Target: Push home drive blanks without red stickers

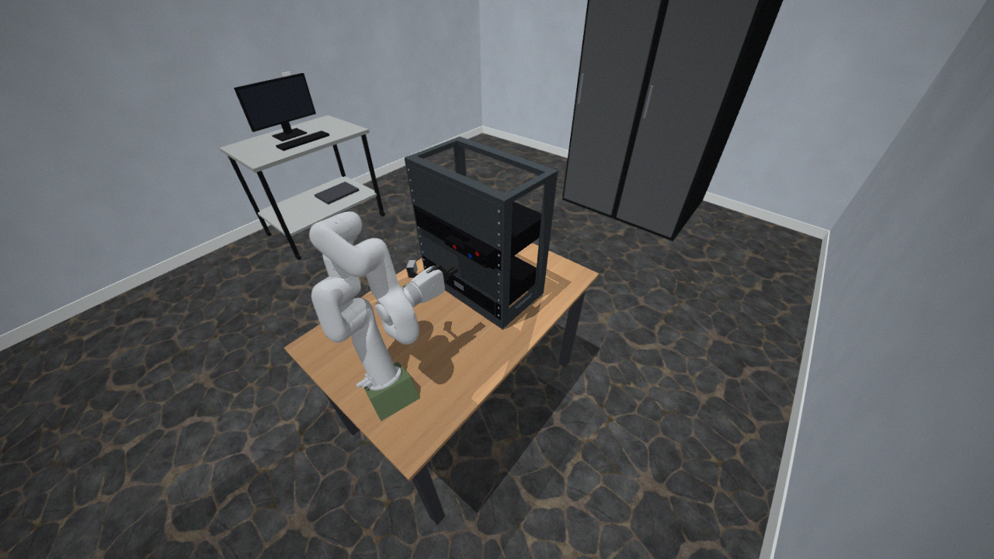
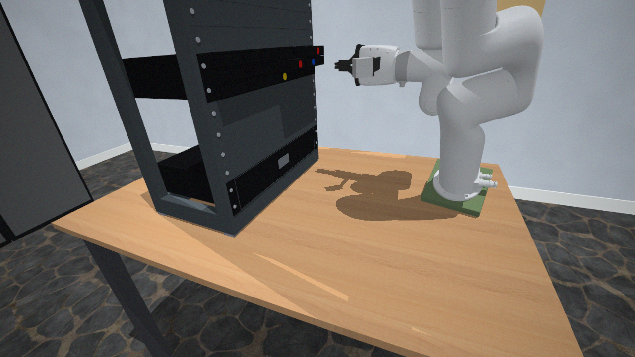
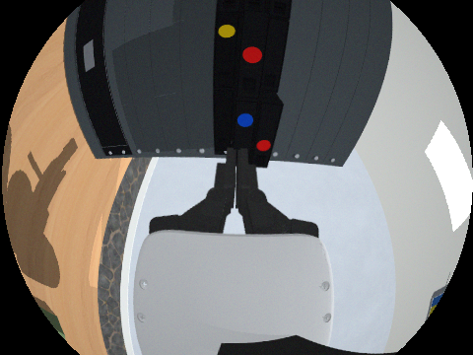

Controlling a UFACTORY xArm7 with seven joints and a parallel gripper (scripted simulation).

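The dark rack point(image 1: 479, 229) stands on the wooden table, with the black storage chassis point(image 2: 259, 71) in its upper part. On the chassis front I see a yellow sticker point(image 2: 285, 76), a red sticker point(image 2: 300, 63), a blue sticker point(image 2: 313, 61) and a second red sticker point(image 2: 317, 50). In the wrist view they show as yellow point(image 3: 227, 31), red point(image 3: 252, 54), blue point(image 3: 244, 120) and red point(image 3: 263, 145). My gripper point(image 2: 338, 65) is shut and empty. It hangs in the air a short way in front of the chassis, apart from it, near the height of the blue sticker.
A second black unit point(image 2: 266, 170) sits at the rack's bottom. My arm's green base block point(image 2: 457, 195) is at the table's far end. A tall dark cabinet point(image 1: 653, 104) and a desk with a monitor point(image 1: 291, 139) stand on the floor beyond the table.
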